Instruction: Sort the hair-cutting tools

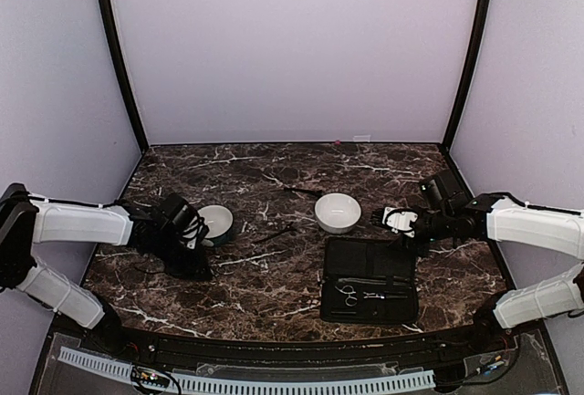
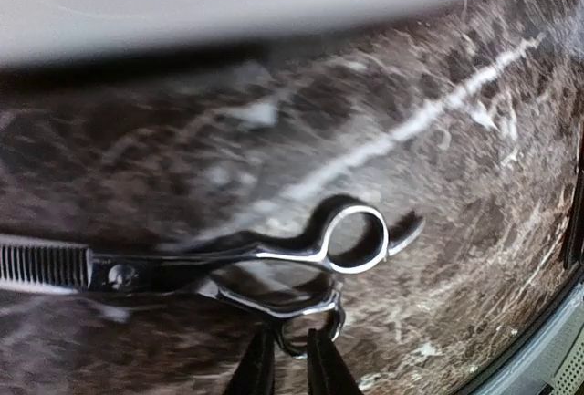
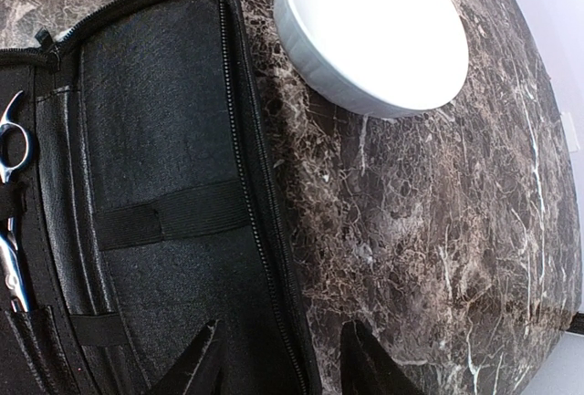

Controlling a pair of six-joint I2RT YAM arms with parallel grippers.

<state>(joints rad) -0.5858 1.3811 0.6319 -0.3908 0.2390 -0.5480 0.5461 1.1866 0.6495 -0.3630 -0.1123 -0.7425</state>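
Silvery thinning scissors [image 2: 274,258] with two ring handles and a toothed blade lie lengthwise just ahead of my left gripper [image 2: 290,358]. Its thin black fingers [image 2: 255,368] pinch the rim of the lower ring. From above, my left gripper [image 1: 193,254] sits low beside the left white bowl [image 1: 217,223]. More scissors [image 1: 349,295] rest in the open black case [image 1: 370,272]. Two thin dark sticks [image 1: 276,233] [image 1: 301,192] lie on the marble. My right gripper [image 3: 283,368] hovers open over the case's zipped edge [image 3: 265,231], holding nothing.
A second white bowl [image 1: 338,213] stands mid-table, just beyond the case; the right wrist view shows this bowl [image 3: 374,30] close ahead. Scissor handles [image 3: 9,149] peek from the case's left pocket. Grey walls close in the table on three sides.
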